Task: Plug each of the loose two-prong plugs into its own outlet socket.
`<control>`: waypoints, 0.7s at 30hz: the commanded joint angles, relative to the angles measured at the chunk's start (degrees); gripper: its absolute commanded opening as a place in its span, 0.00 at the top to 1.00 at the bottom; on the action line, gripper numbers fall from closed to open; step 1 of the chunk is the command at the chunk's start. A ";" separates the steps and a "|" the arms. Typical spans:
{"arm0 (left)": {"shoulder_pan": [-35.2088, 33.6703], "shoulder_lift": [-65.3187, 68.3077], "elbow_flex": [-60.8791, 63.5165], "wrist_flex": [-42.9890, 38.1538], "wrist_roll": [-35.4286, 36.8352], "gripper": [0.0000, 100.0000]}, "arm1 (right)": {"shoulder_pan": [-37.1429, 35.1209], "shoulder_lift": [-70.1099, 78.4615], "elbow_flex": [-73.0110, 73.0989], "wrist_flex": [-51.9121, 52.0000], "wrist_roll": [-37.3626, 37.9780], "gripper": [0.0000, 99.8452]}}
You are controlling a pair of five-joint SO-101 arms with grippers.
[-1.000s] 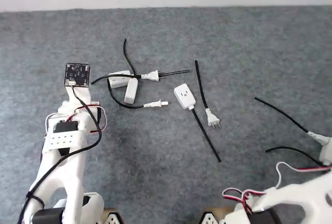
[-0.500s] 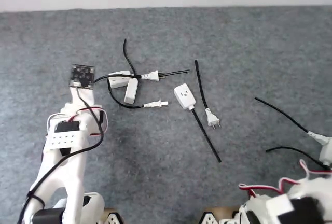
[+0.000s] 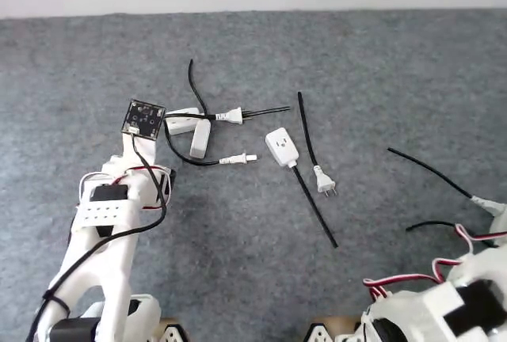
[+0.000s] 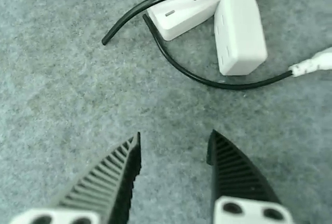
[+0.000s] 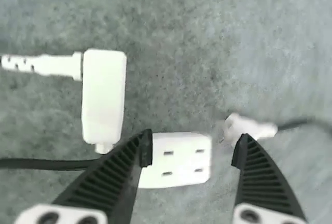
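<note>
Hovering over the grey felt surface [image 4: 62,94], the left end effector [image 4: 174,143] has its black jaws parted and grips nothing. Just past its tips a black cord [image 4: 207,82] curves around two white outlet sockets, the slotted socket [image 4: 181,9] and the plain-faced socket [image 4: 238,32], which touch each other. In the high view a two-prong plug [image 3: 230,115] lies just beside that pair, a second plug [image 3: 238,159] lies near them, and a third socket [image 3: 281,146] and third plug [image 3: 325,181] lie further toward the middle.

The right end effector [image 5: 193,143] is spread wide and empty above a four-slot socket [image 5: 179,162]. Beside it lies a white boxy housing [image 5: 104,97] with a ribbed cord sleeve. A small blurred white piece [image 5: 249,128] nearby may be a plug.
</note>
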 commanded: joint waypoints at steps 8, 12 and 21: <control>0.35 -1.23 -0.22 -1.76 0.09 0.80 | -4.88 -4.53 -5.19 10.95 -13.45 0.74; 0.00 -1.14 -0.22 -2.81 3.78 0.80 | -12.18 -11.21 -5.63 20.88 -23.21 0.74; -3.34 -1.05 -0.40 -7.56 15.38 0.80 | -35.47 -26.86 -5.10 35.30 -28.40 0.75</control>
